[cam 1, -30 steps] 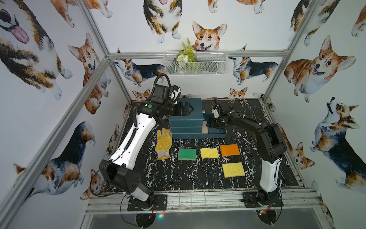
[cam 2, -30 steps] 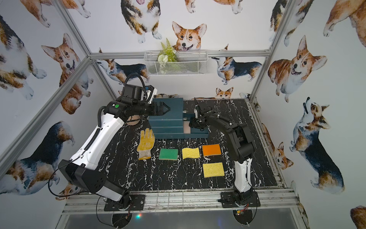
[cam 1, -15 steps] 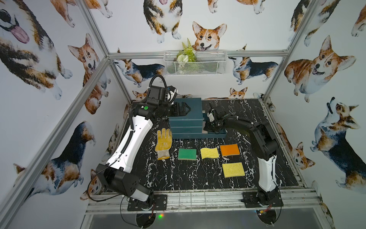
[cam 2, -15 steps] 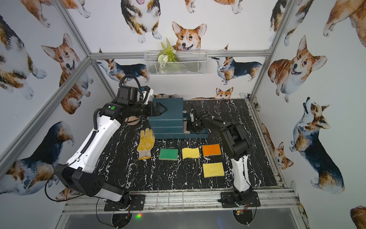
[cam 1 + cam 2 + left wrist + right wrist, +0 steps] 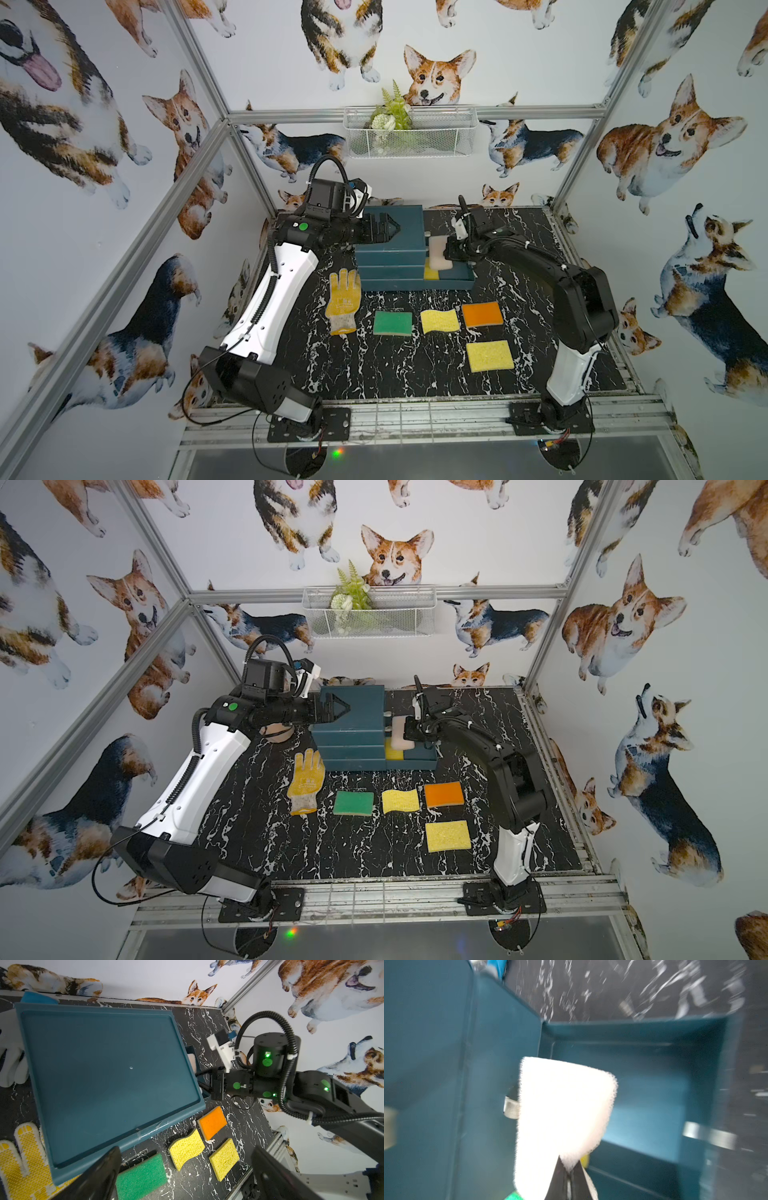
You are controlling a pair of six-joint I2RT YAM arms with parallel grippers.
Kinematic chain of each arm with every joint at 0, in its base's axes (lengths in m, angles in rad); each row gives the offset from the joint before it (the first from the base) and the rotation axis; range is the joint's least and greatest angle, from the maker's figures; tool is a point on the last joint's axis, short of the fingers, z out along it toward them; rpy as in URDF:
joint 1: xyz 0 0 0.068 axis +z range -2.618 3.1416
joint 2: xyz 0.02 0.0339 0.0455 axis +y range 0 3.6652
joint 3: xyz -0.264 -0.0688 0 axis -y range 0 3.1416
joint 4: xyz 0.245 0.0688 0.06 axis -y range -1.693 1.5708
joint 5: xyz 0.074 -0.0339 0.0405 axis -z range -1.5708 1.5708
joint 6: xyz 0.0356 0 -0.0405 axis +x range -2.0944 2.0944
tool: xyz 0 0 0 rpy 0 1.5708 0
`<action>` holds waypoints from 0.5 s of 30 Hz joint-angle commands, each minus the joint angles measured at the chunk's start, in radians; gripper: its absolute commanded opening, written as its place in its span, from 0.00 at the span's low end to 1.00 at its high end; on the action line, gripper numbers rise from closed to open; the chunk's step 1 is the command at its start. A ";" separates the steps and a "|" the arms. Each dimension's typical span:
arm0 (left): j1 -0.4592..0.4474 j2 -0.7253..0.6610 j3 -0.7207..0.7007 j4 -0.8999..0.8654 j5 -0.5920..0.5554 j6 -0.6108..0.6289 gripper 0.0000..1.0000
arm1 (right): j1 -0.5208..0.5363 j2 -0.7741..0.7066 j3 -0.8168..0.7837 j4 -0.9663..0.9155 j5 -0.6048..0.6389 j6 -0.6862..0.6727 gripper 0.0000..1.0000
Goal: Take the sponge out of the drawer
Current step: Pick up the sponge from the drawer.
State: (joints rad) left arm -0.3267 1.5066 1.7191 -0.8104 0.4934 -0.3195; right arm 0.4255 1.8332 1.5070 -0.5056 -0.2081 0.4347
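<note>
The right pincer (image 5: 571, 1167) is pressed together on one corner of a pale sponge (image 5: 438, 251), pinching it. The sponge hangs over the floor of a pulled-out drawer (image 5: 643, 1105), its long edge just beside the side wall of the teal drawer cabinet (image 5: 390, 253). Whether it has cleared the drawer's rim I cannot tell. The drawer (image 5: 455, 276) has a yellow sponge (image 5: 431, 273) showing at its inner end.

The left pincer (image 5: 388, 230) is spread wide and hovers over the cabinet's flat top, touching nothing.

In front of the cabinet, the black marbled worktop (image 5: 374, 374) carries a yellow glove (image 5: 343, 300), a green sponge (image 5: 392, 323), a wavy yellow sponge (image 5: 439, 321), an orange sponge (image 5: 482, 314) and a rectangular yellow sponge (image 5: 489, 356), all apart from one another. Bare worktop lies right of the drawer and along the near edge.
</note>
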 commanded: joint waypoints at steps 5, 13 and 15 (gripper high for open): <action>-0.011 0.082 0.142 -0.101 0.152 0.108 0.99 | -0.085 -0.095 0.155 -0.450 -0.024 -0.302 0.00; -0.138 0.146 0.230 -0.187 0.211 0.215 0.98 | -0.023 -0.220 0.293 -0.663 -0.283 -0.520 0.00; -0.162 0.179 0.244 -0.189 0.240 0.226 0.98 | 0.008 -0.204 0.343 -0.749 -0.284 -0.564 0.00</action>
State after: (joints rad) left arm -0.4683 1.6585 1.9446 -0.9684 0.6662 -0.1516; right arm 0.4053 1.6207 1.8042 -1.0904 -0.4202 0.0055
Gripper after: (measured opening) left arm 0.978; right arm 0.050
